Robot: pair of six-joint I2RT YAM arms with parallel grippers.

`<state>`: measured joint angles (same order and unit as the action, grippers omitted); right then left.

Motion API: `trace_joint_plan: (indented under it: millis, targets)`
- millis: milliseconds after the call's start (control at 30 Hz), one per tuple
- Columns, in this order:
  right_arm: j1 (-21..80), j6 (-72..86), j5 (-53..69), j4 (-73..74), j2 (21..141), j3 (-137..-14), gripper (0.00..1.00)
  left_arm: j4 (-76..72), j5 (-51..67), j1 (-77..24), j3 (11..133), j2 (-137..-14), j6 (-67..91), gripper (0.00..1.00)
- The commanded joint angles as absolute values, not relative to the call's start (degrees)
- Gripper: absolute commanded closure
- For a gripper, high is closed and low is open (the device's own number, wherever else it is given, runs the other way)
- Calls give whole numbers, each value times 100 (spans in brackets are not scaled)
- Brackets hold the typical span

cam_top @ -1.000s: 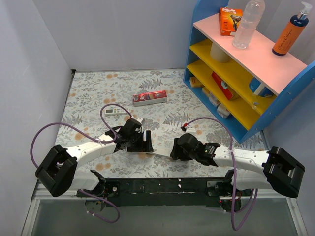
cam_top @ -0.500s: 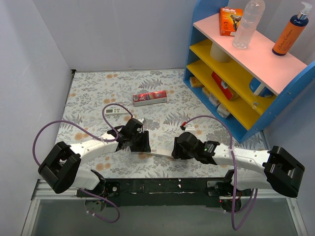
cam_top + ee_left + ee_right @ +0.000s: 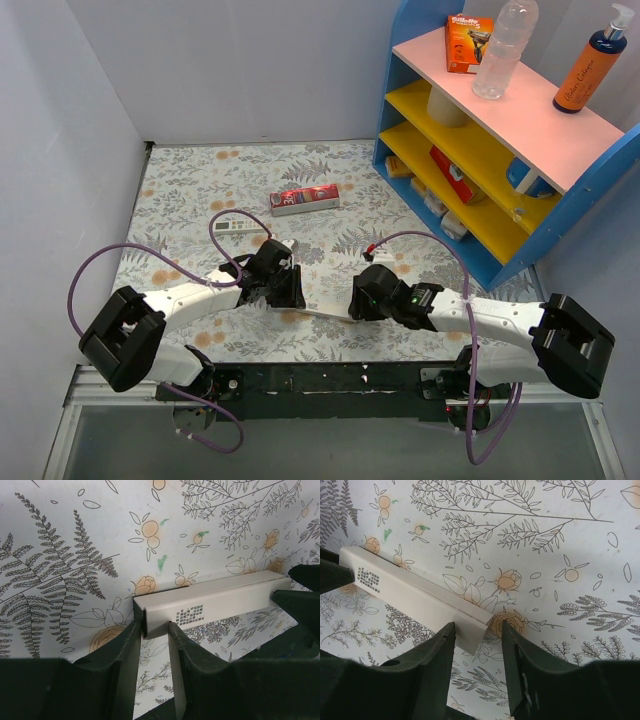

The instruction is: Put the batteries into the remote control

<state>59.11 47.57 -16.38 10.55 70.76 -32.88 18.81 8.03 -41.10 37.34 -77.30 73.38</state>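
The remote control (image 3: pixel 328 313), a slim white bar, lies on the floral cloth between my two grippers near the table's front. My left gripper (image 3: pixel 290 290) is shut on its left end. In the left wrist view both fingertips press the bar's end (image 3: pixel 154 627), and a printed label shows on the remote control (image 3: pixel 225 597). My right gripper (image 3: pixel 358 300) straddles the other end and is open. Its left finger touches the remote control (image 3: pixel 415 592), and a gap remains at the right finger (image 3: pixel 512 645). The batteries are out of view.
A red carton (image 3: pixel 305 199) lies farther back at mid-table. A small white device with buttons (image 3: pixel 232 226) sits to its left under a purple cable. A blue shelf unit (image 3: pixel 480 150) with bottles and boxes stands at the right. Grey walls close the left and back.
My left gripper has closed from wide open onto the bar's left end. The right gripper's jaws have narrowed slightly around the other end.
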Motion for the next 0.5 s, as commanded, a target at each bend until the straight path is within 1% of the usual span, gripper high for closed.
trace_joint_plan:
  millis: [0, 333, 467]
  targets:
    - [5827, 4693, -1670, 1081, 7093, -3410, 52, 1925, 668, -4122, 3823, -7778, 7295, 74]
    - [5810, 4728, -1038, 976, 7400, -3059, 52, 1942, 721, -4122, 3814, -7813, 7286, 75]
    - [5810, 4851, -984, 940, 7339, -2874, 52, 1951, 729, -4131, 3814, -7831, 7295, 74]
